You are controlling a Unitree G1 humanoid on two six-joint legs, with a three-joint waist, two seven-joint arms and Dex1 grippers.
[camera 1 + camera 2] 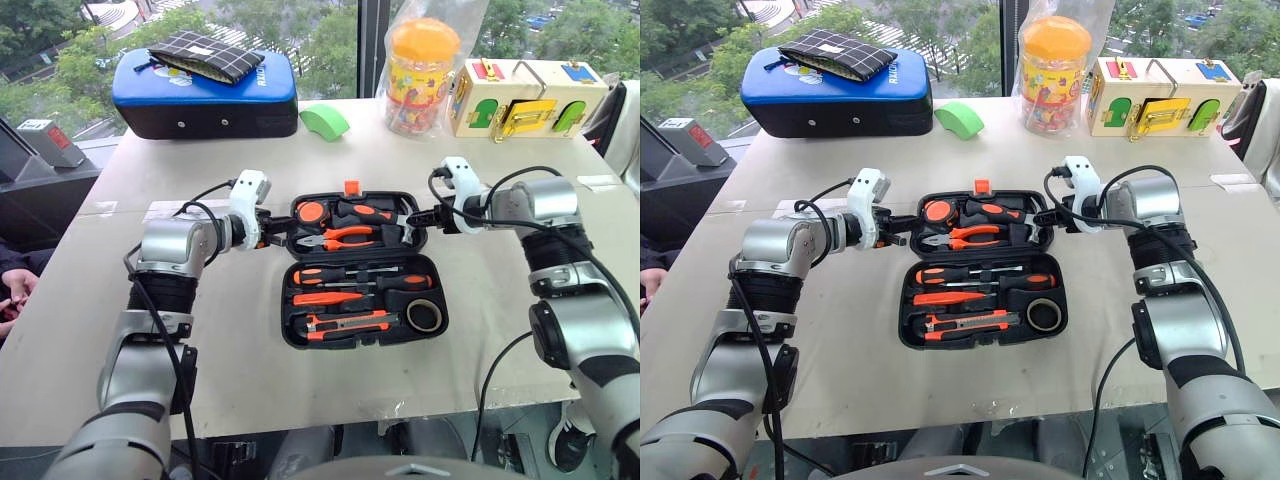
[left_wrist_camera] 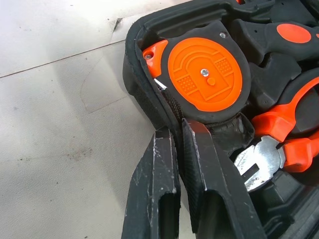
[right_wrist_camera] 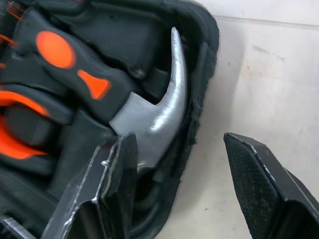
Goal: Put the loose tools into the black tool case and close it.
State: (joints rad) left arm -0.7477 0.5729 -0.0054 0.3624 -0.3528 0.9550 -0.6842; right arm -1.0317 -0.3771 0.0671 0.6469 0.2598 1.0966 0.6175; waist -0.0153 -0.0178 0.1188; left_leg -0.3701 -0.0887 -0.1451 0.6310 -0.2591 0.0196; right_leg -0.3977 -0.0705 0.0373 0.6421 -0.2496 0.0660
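Note:
The black tool case (image 1: 437, 290) lies open in the middle of the table, its orange latch (image 1: 351, 187) at the far edge. In the near half sit two black-and-orange screwdrivers (image 1: 370, 283), a thin orange screwdriver (image 1: 325, 298), the utility knife (image 1: 345, 323) and the dark tape roll (image 1: 424, 315). The far half holds pliers (image 1: 345, 237), a tape measure (image 2: 204, 74) and a hammer (image 3: 154, 117). My left gripper (image 1: 280, 228) is shut on the far half's left rim (image 2: 149, 104). At the right rim, my right gripper (image 3: 178, 142) stands open, one finger inside, one outside.
At the table's far side stand a blue rounded case (image 1: 205, 95) with a checked pouch (image 1: 205, 55) on it, a green piece (image 1: 324, 121), an orange-lidded jar (image 1: 420, 75) and a yellow wooden latch box (image 1: 525, 97). A person's hand (image 1: 12, 290) shows at the left edge.

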